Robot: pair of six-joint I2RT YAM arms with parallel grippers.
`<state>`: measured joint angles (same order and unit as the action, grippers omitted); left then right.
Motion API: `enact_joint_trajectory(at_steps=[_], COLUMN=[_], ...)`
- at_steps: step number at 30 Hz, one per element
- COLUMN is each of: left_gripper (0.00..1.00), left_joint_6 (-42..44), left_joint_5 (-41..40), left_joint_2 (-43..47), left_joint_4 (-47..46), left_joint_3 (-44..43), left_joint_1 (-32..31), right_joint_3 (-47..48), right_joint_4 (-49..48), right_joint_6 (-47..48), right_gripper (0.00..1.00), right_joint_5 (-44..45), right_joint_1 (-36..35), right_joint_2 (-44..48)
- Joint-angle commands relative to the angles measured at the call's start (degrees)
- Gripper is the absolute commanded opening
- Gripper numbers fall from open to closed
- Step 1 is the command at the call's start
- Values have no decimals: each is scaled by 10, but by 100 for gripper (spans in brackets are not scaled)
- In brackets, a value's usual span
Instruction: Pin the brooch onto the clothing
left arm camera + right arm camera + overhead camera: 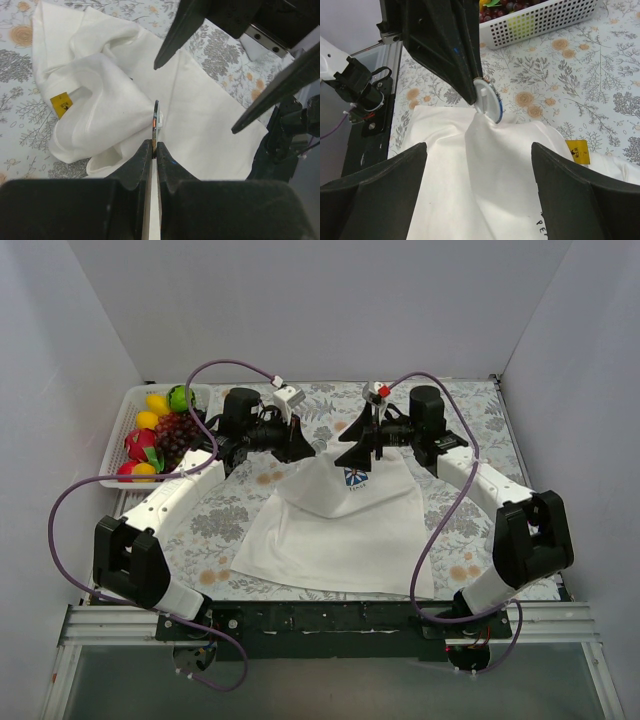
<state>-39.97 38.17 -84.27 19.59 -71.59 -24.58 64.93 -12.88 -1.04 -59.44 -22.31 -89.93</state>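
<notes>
Pinches the brooch point(156, 120) edge-on in the closed left end effector point(155, 147), against a raised fold of the T-shirt point(330, 530) on the counter point(230, 525); holds the right end effector point(479, 150) wide open, empty.

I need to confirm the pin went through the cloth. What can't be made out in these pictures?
- Right wrist view: the left gripper covers half the brooch; its pin, and whether it pierces the shirt, are hidden.
- Left wrist view: the brooch shows edge-on only, so its face is unseen.
- Top view: the brooch is too small to tell whether the pin pierces the shirt.
</notes>
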Motion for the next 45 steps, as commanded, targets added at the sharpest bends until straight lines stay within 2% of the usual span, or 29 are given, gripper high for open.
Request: enact_joint_trajectory(at_steps=[1,7,15,20,25,26,28,29,30,31,32,33,34,41,45], left_gripper=[0,0,0,0,2,11,30,42,62,73,80,92,97,98,98], left_joint_6=[-31,-69,-133,-195,-238,-247,-252,-253,-253,-252,-252,-252,-252,-259,-260], left_joint_5=[-87,-217,-293,-276,-251,-248,-238,-232,-225,-226,-225,-229,-238,-246,-234], left_joint_2=[17,-46,-160,-218,-257,-263,-264,-257,-252,-244,-224,-210,-197,-71,-6], left_joint_4=[-27,-39,-43,-55,-54,-54,-51,-50,-47,-46,-47,-47,-47,-40,-32], left_joint_3=[-6,-52,-121,-144,-164,-166,-174,-174,-173,-168,-160,-139,-123,10,77], left_joint_1=[1,5,44,78,118,123,132,136,137,137,138,138,137,140,141], right_joint_3=[-12,-21,-70,-103,-153,-159,-176,-181,-185,-194,-198,-204,-216,-266,-286], right_joint_4=[-28,8,44,81,108,118,128,128,153,158,163,168,168,178,179], right_joint_6=[9,9,9,2,-27,-41,-49,-53,-61,-65,-68,-76,-79,-105,-111], right_gripper=[93,94,94,94,94,94,93,93,93,93,93,94,93,93,86], right_joint_5=[20,66,155,211,306,350,386,424,437,448,466,473,477,501,510], right_joint_1=[-1,-5,-17,-20,-24,-26,-35,-39,-42,-46,-47,-49,-49,-60,-66], right_joint_2=[32,36,67,95,125,128,141,145,156,161,173,179,187,225,199])
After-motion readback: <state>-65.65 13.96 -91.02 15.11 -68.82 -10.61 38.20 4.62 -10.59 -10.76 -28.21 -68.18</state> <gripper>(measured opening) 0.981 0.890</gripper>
